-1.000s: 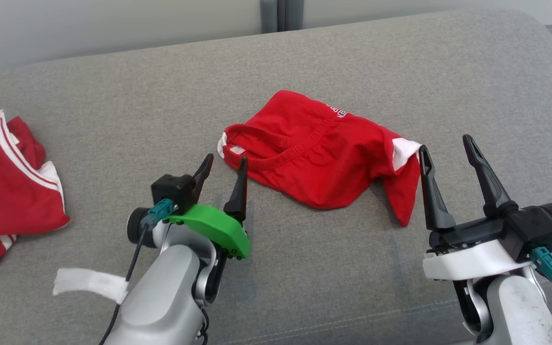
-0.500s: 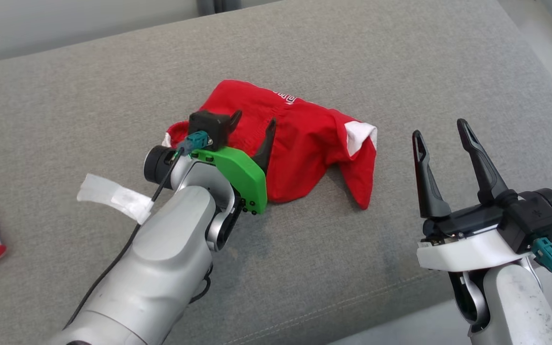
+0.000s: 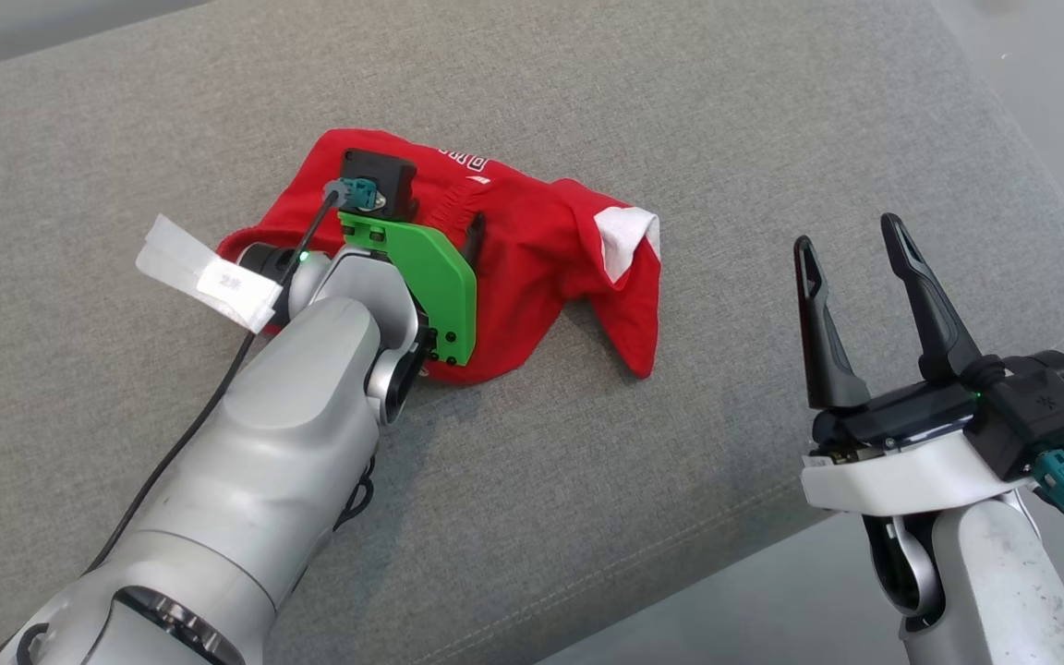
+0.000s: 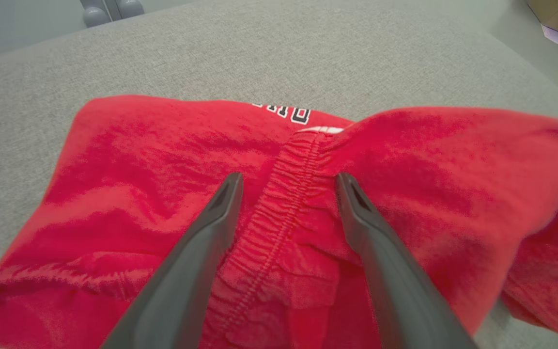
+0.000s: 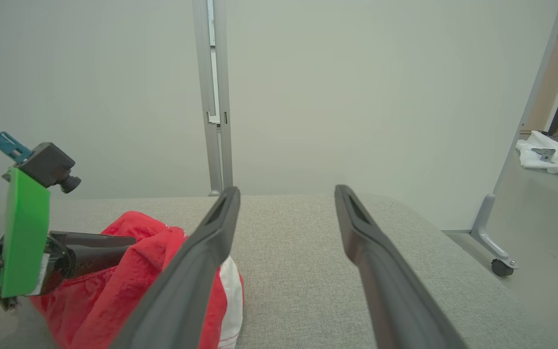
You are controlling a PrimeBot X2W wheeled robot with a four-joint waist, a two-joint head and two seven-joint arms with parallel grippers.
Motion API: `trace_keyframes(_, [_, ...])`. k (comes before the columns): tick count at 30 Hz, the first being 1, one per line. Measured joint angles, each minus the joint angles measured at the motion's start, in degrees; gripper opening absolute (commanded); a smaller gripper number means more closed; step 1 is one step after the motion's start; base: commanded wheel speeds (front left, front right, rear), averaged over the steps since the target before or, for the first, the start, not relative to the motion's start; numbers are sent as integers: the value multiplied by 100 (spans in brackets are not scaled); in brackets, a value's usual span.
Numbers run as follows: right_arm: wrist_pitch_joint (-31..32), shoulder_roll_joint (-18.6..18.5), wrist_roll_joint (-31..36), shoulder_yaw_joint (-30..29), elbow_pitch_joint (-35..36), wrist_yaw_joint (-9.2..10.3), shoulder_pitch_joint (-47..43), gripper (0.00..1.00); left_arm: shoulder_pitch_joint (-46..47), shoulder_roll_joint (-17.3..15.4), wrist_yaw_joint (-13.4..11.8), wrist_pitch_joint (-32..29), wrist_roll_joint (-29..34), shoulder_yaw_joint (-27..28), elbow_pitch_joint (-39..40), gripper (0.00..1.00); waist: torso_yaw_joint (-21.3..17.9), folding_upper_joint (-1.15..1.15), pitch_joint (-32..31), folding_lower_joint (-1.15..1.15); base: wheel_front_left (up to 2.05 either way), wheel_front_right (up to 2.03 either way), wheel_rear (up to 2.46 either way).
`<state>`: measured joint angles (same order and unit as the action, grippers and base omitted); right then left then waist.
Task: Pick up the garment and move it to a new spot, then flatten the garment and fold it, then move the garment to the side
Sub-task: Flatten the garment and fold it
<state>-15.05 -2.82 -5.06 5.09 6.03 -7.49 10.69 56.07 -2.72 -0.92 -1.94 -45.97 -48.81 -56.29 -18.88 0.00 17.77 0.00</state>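
We found the left claw (image 4: 287, 178) spread, tips straddling the elastic waistband (image 4: 284, 213) of the red garment (image 3: 541, 263), which lay crumpled on the grey cushion (image 3: 680, 480). The right claw (image 3: 848, 233) stood spread and empty at three o'clock of it. Risk: a shallow pinch could slip off the gathered elastic.

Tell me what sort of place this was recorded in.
Probably a lab or test room: a grey upholstered bench serves as worktop, pale partition panels stand behind it, and one frame rides on a caster.
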Motion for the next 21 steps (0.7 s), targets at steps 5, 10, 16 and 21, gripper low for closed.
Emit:
trace_keyframes(5, [0,0,-41,31,11,0,17,100,47,-1,118,-148,-147,-223,-99,100,-87,0,104,0,0,0,0])
trace_keyframes(10, [0,0,-88,74,35,0,58,100,96,-3,92,-92,-267,-533,-30,100,-147,0,180,0,0,0,0])
trace_keyframes(16, [-1,0,-88,-1,49,0,61,100,197,0,127,54,-339,-898,216,0,-137,0,212,0,0,0,0])
trace_keyframes(21, [0,1,-86,-30,46,0,62,100,261,-1,88,547,-431,-999,412,0,-46,0,176,0,0,0,0])
